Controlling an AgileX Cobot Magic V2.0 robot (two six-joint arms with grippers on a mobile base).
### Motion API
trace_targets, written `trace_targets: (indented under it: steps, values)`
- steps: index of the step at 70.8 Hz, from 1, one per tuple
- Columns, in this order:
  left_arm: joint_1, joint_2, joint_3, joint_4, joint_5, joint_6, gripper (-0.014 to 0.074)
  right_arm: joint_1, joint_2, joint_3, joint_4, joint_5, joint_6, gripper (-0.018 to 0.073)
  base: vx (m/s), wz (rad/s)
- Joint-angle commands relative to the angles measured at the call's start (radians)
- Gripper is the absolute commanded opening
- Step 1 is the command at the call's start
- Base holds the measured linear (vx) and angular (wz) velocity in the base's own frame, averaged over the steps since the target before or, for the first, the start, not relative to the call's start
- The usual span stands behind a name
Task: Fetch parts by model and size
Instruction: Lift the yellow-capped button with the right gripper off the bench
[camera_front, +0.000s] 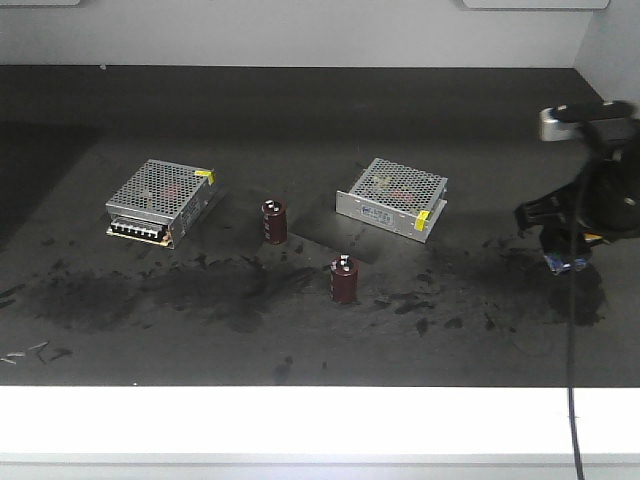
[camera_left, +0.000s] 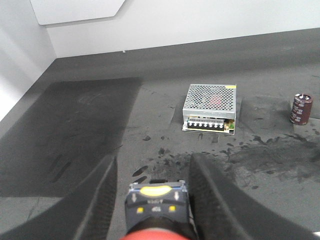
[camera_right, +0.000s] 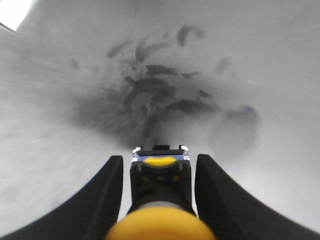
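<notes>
Red cap nearest the lens, the red-capped push-button switch (camera_left: 156, 210) sits clamped between the fingers of the left gripper (camera_left: 154, 163), long axis in line with them, blue base pointing out over the black table (camera_left: 75, 130). The yellow-capped push-button switch (camera_right: 160, 192) rides the same way, gripped in the right gripper (camera_right: 160, 159). Count: two switches, two maroon capacitors (camera_front: 274, 221) (camera_front: 344, 278), two perforated power-supply boxes (camera_front: 160, 198) (camera_front: 392, 195).

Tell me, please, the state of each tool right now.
Left tool: closed on the red-capped push-button switch.
Right tool: closed on the yellow-capped push-button switch.
</notes>
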Motion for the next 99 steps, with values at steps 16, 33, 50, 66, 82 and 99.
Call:
trace_targets:
  steps: [16, 33, 50, 66, 82, 99]
  values:
    - [-0.007, 0.012, -0.024, -0.010, -0.080, 0.000, -0.0004, -0.003, -0.440, 0.265, -0.008, -0.298, 0.061, -0.0007, 0.00, 0.00]
    - [-0.007, 0.012, -0.024, -0.010, -0.097, 0.000, -0.0004, -0.003, -0.743, 0.397, -0.008, -0.418, 0.061, -0.0006, 0.00, 0.00]
    - [-0.007, 0.012, -0.024, -0.010, -0.106, 0.000, -0.0004, -0.003, -1.023, 0.519, -0.008, -0.477, 0.061, -0.0006, 0.00, 0.00]
    - [-0.007, 0.012, -0.024, -0.010, -0.107, 0.000, -0.0004, -0.003, -1.259, 0.670, -0.008, -0.557, 0.060, -0.0006, 0.00, 0.00]
    - [-0.007, 0.012, -0.024, -0.010, -0.103, 0.000, -0.0004, -0.003, -1.347, 0.710, -0.008, -0.616, 0.060, -0.0006, 0.00, 0.00]
    - [-0.007, 0.012, -0.024, -0.010, -0.103, 0.000, -0.0004, -0.003, -1.347, 0.710, -0.008, -0.602, 0.061, -0.0006, 0.00, 0.00]
